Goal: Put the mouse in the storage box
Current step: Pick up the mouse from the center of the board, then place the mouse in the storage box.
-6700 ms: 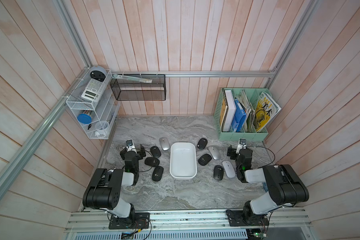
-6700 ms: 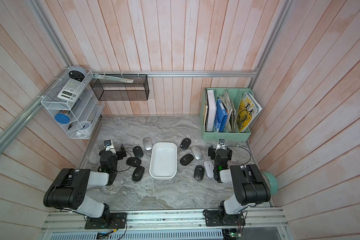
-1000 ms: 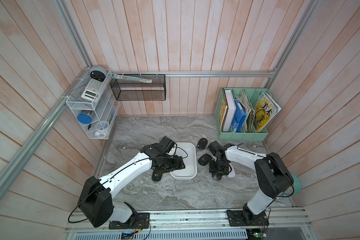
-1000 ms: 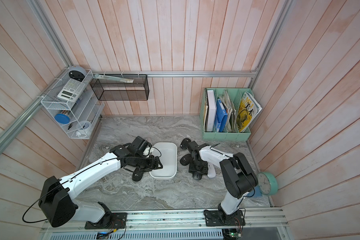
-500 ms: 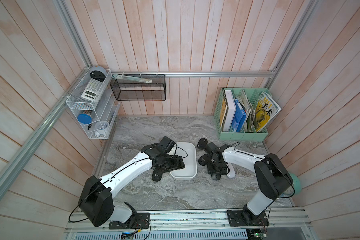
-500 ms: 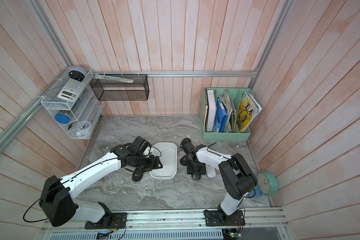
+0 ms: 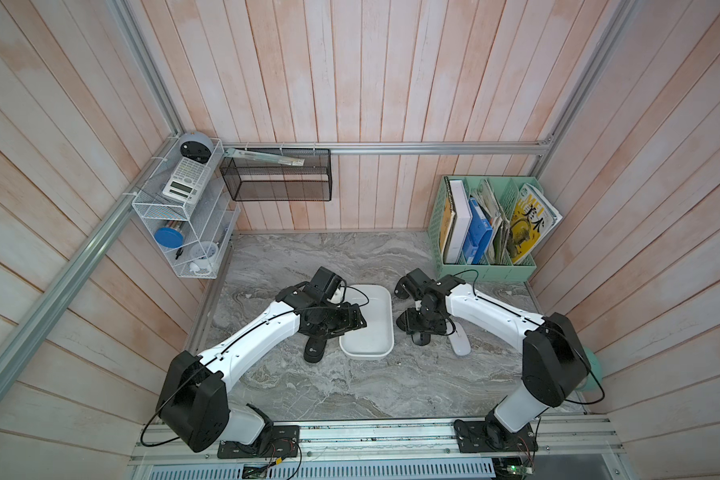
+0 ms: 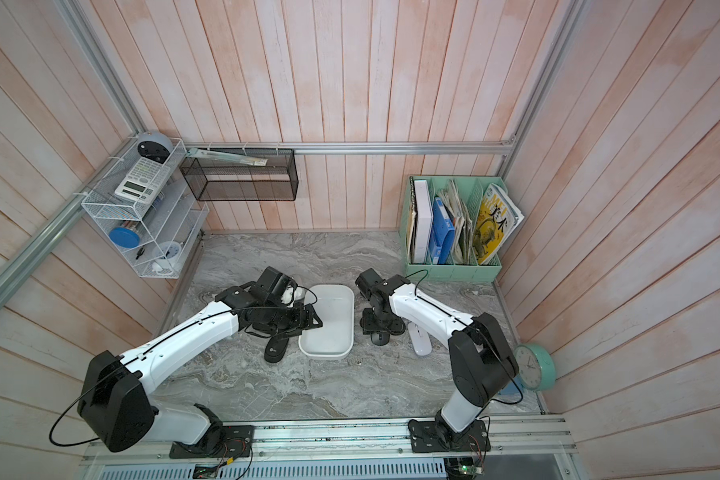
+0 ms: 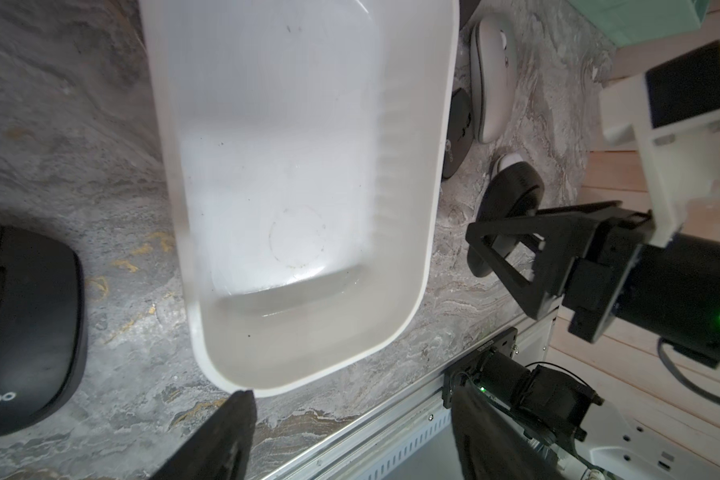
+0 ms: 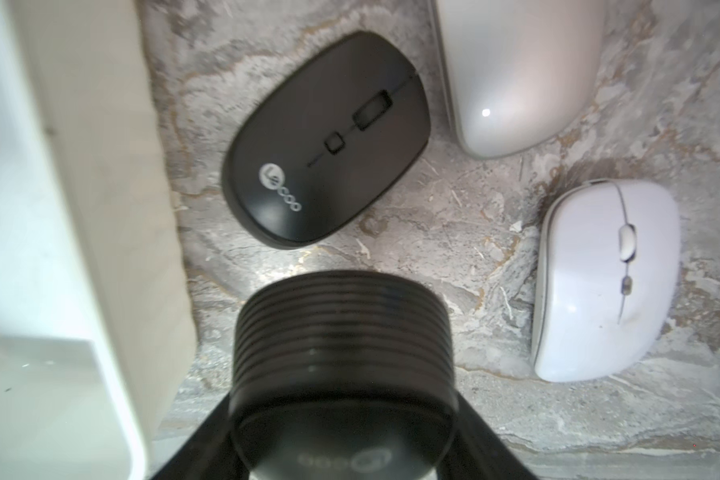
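Right gripper (image 10: 341, 436) is pinching the mouse (image 10: 341, 332) beside a loose black mouse (image 10: 325, 141). Left gripper (image 9: 350, 395), jaws spread, is hanging over the storage box (image 9: 400, 166) rim.

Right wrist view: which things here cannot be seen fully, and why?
The held black mouse: blurred, near the lens; partly cut off by the frame edge.
The silver mouse: one end lies beyond the frame edge.
The storage box: only one wall and corner show; the rest is out of frame.

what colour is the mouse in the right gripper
The mouse is black; best in right wrist view.
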{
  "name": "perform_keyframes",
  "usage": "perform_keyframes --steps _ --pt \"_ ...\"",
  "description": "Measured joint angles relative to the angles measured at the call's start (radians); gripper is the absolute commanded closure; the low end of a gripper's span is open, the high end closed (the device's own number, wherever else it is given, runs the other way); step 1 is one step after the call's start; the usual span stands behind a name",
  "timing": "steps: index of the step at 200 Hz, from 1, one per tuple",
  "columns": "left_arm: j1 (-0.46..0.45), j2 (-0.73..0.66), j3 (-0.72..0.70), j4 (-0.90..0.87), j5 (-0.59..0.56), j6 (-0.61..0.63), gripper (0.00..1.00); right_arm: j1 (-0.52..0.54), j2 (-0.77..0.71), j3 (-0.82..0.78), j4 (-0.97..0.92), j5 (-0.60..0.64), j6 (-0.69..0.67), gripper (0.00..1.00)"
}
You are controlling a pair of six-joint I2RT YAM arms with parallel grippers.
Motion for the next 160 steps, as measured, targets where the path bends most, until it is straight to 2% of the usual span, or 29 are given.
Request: perform_keyframes --steps 44,83,160 --pt "0.120 0.001 0.000 -0.014 0.050 0.040 0.21 0.042 0.024 0.201 -0.068 -0.023 -0.008 0.42" --pt "0.229 0.044 0.016 -0.029 0.105 0.092 0.21 0.077 0.157 0.373 -0.093 -0.051 -0.018 0.42" --pt "0.291 0.161 0.064 -0.020 0.151 0.125 0.21 0.117 0.460 0.677 -0.133 -0.107 -0.035 0.42"
